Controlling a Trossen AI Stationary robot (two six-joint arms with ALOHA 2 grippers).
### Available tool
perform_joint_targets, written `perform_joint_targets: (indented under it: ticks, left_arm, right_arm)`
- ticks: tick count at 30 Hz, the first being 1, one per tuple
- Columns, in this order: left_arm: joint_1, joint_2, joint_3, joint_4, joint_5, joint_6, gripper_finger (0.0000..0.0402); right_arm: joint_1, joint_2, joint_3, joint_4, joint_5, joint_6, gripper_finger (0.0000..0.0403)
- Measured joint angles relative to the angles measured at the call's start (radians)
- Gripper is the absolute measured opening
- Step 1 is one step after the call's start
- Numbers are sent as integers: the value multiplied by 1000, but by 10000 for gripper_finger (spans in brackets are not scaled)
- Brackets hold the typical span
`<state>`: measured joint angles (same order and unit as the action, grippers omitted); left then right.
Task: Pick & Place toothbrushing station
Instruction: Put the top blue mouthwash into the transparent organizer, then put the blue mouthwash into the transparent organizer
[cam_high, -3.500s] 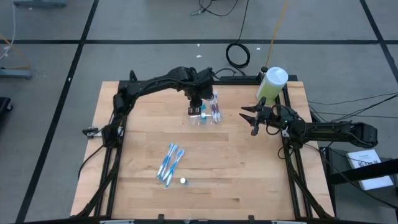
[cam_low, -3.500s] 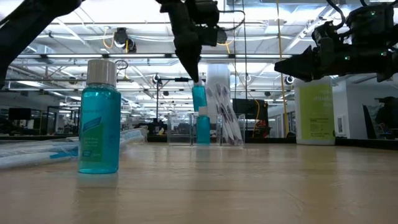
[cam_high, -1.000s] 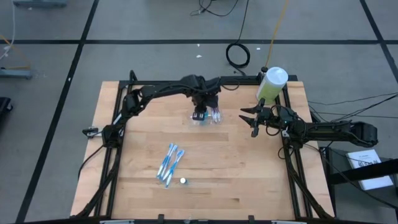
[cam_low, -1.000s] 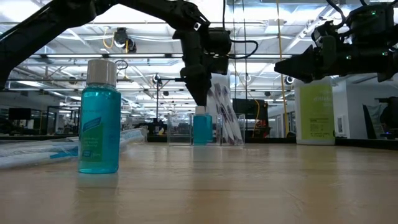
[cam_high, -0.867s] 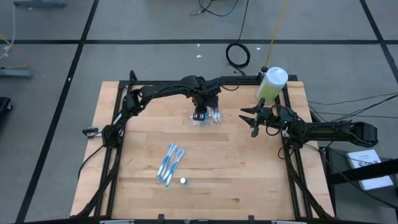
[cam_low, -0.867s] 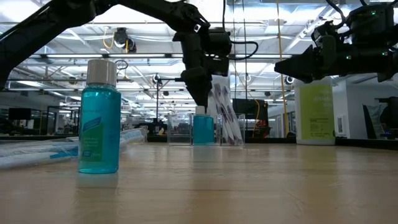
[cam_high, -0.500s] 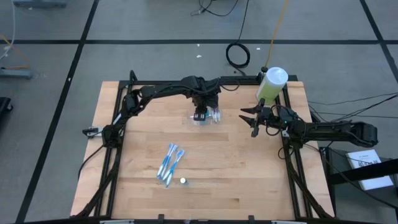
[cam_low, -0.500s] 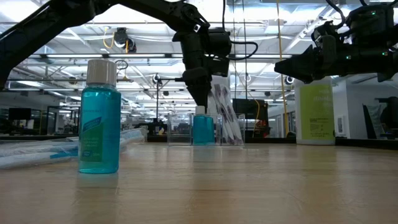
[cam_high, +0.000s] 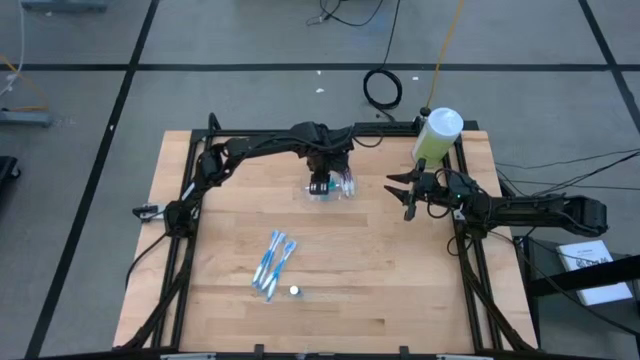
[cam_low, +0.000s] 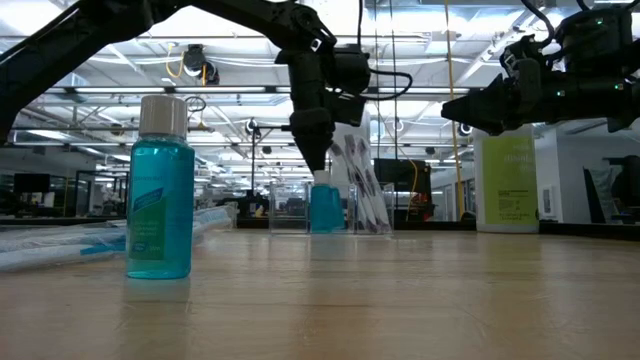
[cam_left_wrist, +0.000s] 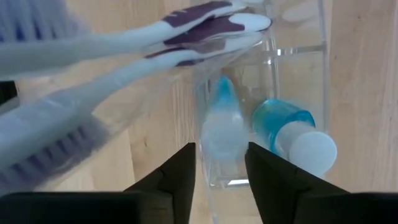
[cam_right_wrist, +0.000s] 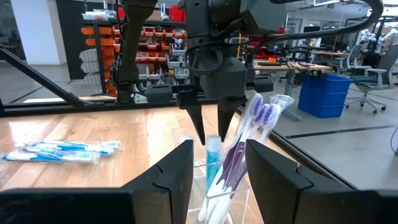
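Observation:
The toothbrushing station, a small clear tray (cam_high: 336, 192), stands at the table's far middle. In it stand purple-and-white toothbrushes (cam_right_wrist: 249, 124), a blue tube (cam_right_wrist: 212, 155) and a blue bottle with a white cap (cam_left_wrist: 298, 140). My left gripper (cam_right_wrist: 211, 134) points down over the tray, open. Its fingers stand on either side of the tube's top (cam_left_wrist: 221, 134) with a little room on both sides. My right gripper (cam_high: 408, 195) waits open near the table's right edge, holding nothing.
A tall green bottle with a white cap (cam_high: 437, 135) stands at the far right corner. Packaged blue toothbrushes (cam_high: 272, 265) lie near the table's middle. A small blue bottle with a silver cap (cam_low: 160, 195) stands upright just beyond them toward the near edge.
My left gripper has stayed over the tray and rolled slightly about its own axis. The blue tube was held above the tray before and now stands in it.

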<state>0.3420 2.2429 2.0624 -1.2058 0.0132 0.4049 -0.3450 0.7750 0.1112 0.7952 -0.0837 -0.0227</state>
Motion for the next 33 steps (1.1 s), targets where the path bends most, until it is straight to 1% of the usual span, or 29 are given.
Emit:
perform_joint_targets:
  ticks: [6, 8, 12, 15, 17, 20, 22, 24, 27, 31, 33]
  left_arm:
    - [0, 0, 0, 0, -1, -6, 189]
    - [0, 0, 1, 0, -23, 1, 199]
    - [-8, -2, 1, -3, -143, 0, 209]
    - [-18, -8, 2, -28, -256, 0, 206]
    - [-28, -14, 2, -38, -314, 0, 202]
    - [-38, -36, 3, -50, -332, 0, 197]
    - [-43, -65, 3, -65, -312, -2, 196]
    - [-46, -103, 3, -81, -255, -15, 197]
    - [-42, -181, 3, -102, -116, -63, 201]
    - [-38, -298, 3, -118, 72, -164, 202]
    - [-53, -351, -6, -116, 134, -188, 202]
  right_arm:
    - [0, 0, 0, 0, 0, 0, 141]
    - [0, 0, 0, 0, 0, -2, 141]
    - [0, 0, 0, 0, 0, -5, 141]
    - [0, 0, 0, 0, 0, -5, 141]
    - [0, 0, 0, 0, 0, -6, 141]
    - [0, 0, 0, 0, 0, -8, 141]
    - [0, 0, 0, 0, 1, -8, 141]
    - [0, 0, 0, 1, 2, -15, 141]
    - [0, 0, 0, 0, 3, -19, 141]
    - [0, 0, 0, 0, 3, -17, 141]
    - [0, 0, 0, 0, 2, -16, 141]
